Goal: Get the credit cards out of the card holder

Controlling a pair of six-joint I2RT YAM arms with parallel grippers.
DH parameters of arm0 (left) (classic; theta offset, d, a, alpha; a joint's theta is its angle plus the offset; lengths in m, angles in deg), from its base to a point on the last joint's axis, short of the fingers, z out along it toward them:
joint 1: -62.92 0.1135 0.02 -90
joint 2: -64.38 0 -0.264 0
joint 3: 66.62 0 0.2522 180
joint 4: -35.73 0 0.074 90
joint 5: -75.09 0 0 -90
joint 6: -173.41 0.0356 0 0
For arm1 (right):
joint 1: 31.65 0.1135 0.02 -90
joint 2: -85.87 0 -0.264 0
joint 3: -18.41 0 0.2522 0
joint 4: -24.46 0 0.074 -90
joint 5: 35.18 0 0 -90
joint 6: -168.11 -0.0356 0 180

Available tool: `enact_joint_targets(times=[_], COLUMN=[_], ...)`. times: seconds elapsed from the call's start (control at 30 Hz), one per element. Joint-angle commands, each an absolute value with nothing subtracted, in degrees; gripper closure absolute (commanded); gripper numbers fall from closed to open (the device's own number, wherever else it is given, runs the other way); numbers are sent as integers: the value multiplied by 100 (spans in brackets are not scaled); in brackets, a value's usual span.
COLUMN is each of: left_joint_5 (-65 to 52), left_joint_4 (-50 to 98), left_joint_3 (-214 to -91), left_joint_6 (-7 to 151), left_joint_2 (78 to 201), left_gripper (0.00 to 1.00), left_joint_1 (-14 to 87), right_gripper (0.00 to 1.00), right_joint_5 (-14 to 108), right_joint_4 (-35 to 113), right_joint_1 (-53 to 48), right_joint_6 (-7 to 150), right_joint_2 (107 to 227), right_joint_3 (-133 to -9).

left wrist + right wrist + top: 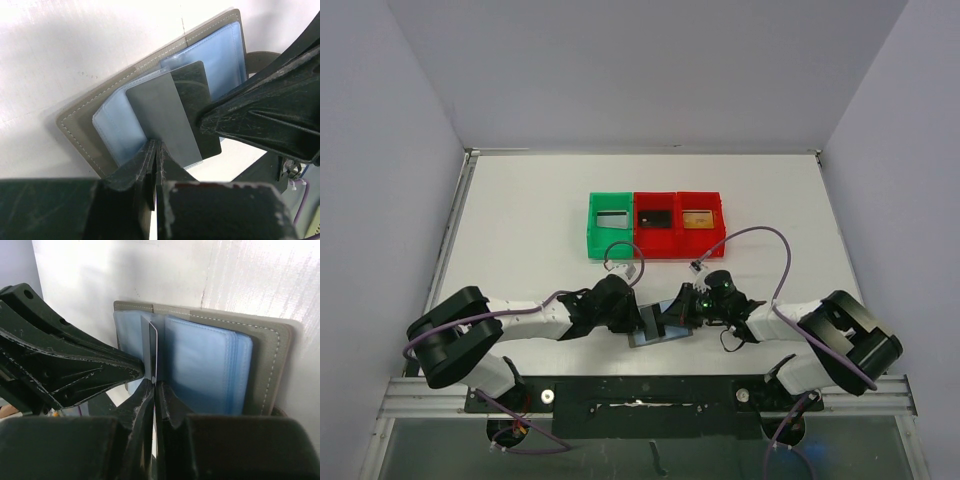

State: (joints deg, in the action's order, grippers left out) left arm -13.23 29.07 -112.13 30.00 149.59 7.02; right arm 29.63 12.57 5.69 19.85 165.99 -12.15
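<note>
The card holder point(665, 333) lies open on the table between both arms, with a dark grey cover point(80, 127) and bluish pocket leaves point(210, 365). My left gripper point(156, 147) is shut on a pocket leaf that holds a black card point(160, 110). My right gripper point(155, 385) is shut on the black card point(192, 95), which sticks partly out of its pocket; in the right wrist view it shows edge-on point(152, 347). The right fingers point(250, 115) reach in from the right. In the top view the left gripper point(642, 320) and right gripper point(678, 315) meet over the card holder.
A green bin point(592, 228) and two red bins point(655, 240) point(720, 215) stand in a row behind the card holder, each with a flat card-like thing inside. Walls close in the table on three sides.
</note>
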Motion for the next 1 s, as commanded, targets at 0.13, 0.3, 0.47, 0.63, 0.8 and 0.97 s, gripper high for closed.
enact_joint_targets(times=[0.13,0.3,0.47,0.63,0.8,0.97], left_joint_5=[-2014,-2298,-2383,-2244,-2274,-2538], left_joint_4=[2189,2101,2302,2643,2865,2647], left_joint_3=[-10995,-10841,-10558,-10604,-10669,-10781], left_joint_6=[2879,2663,2401,2416,2386,2451], left_joint_2=[14688,13885,13555,13761,13778,13632], left_gripper=[75,61,56,56,58,55], left_joint_1=[668,684,714,721,697,662], right_gripper=[100,100,100,100,100,100], right_joint_5=[3418,3515,3792,3825,3865,3766], right_joint_4=[1154,976,598,438,509,519], right_joint_1=[535,637,803,808,808,808], right_joint_6=[1880,1655,1291,1213,1240,1306], right_joint_2=[16742,16884,17018,17076,17013,17113], right_joint_3=[-1199,-1065,-822,-759,-740,-787])
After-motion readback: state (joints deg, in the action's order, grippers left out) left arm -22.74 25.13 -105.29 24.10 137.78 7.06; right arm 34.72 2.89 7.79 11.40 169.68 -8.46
